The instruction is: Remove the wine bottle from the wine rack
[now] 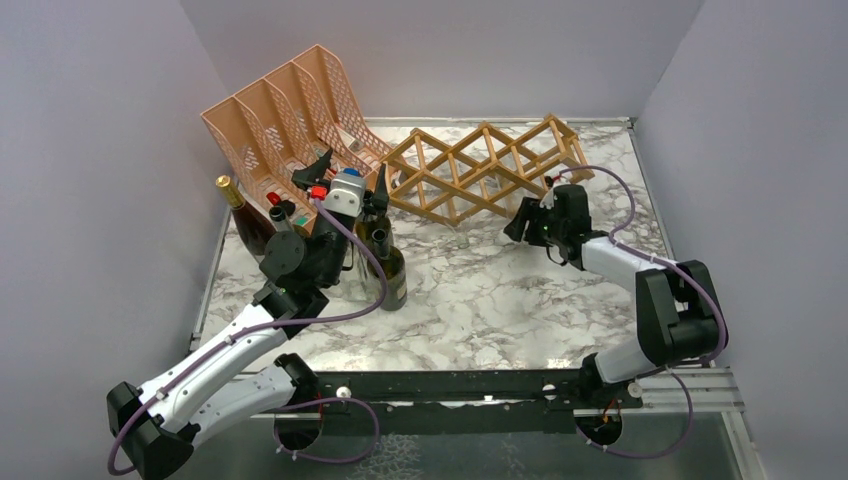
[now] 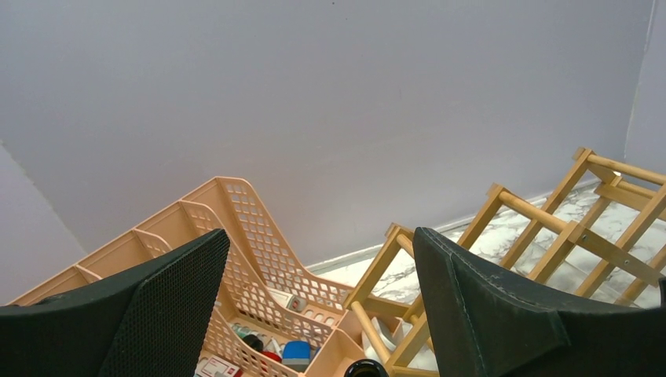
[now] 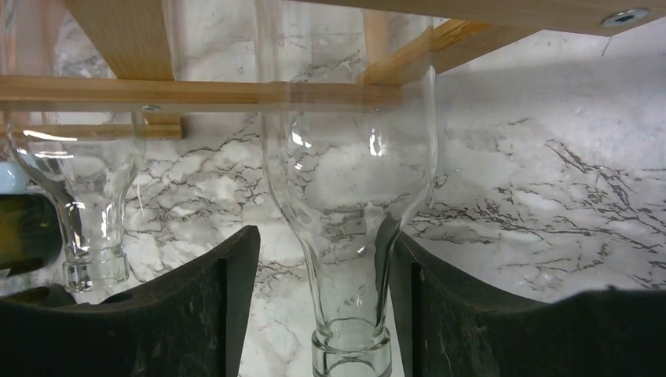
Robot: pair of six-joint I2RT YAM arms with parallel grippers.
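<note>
Clear glass wine bottle (image 3: 345, 236) in tan wooden lattice rack (image 1: 490, 165), neck pointing toward right gripper (image 3: 318, 314); fingers flank neck, contact unclear.

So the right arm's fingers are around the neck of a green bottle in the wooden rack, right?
Not green. The right wrist view shows the bottle between the right fingers is clear glass, lying in the wooden rack.
</note>
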